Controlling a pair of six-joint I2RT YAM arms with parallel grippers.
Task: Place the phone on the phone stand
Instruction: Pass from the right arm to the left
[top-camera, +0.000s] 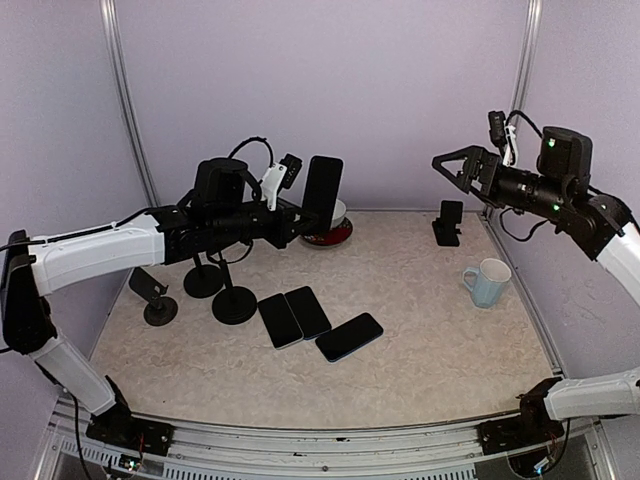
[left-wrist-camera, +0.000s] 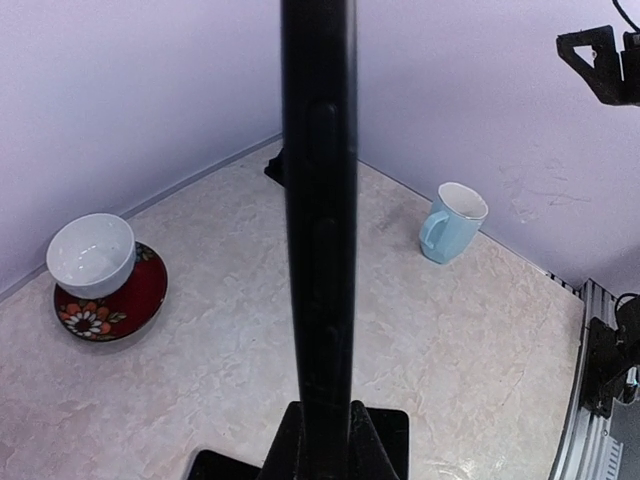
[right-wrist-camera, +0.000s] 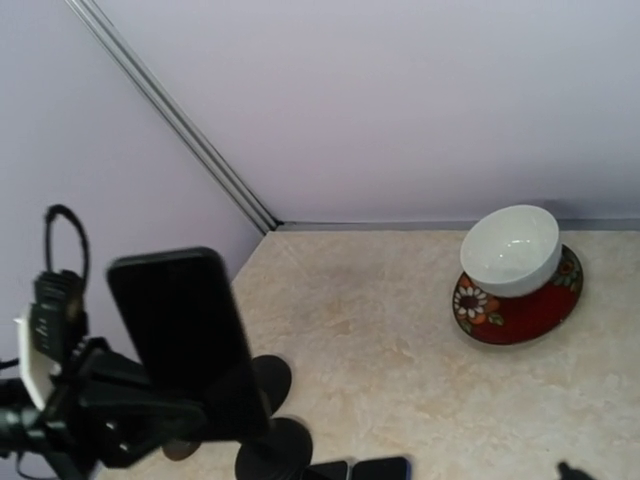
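Closest to the lens in the left wrist view, a black phone stands upright and edge-on through the middle of the frame. Its lower end is pinched between the fingers of the left gripper. In the top view the phone is in the air at the upper centre, above the table, and the left gripper grips it by the bottom edge. At the left of the left wrist view, a white bowl sits on a red flowered plate. The right gripper hangs in the air at the upper right of the top view, with its fingers spread wide and nothing between them. Below it in the frame a small black stand is on the table close to the back wall, well apart from the phone. A light blue mug stands to the lower right of this stand. At the left of the top view are three round-foot stands, close together. Just to the right of them, at the lower centre, three spare phones lie flat side by side.
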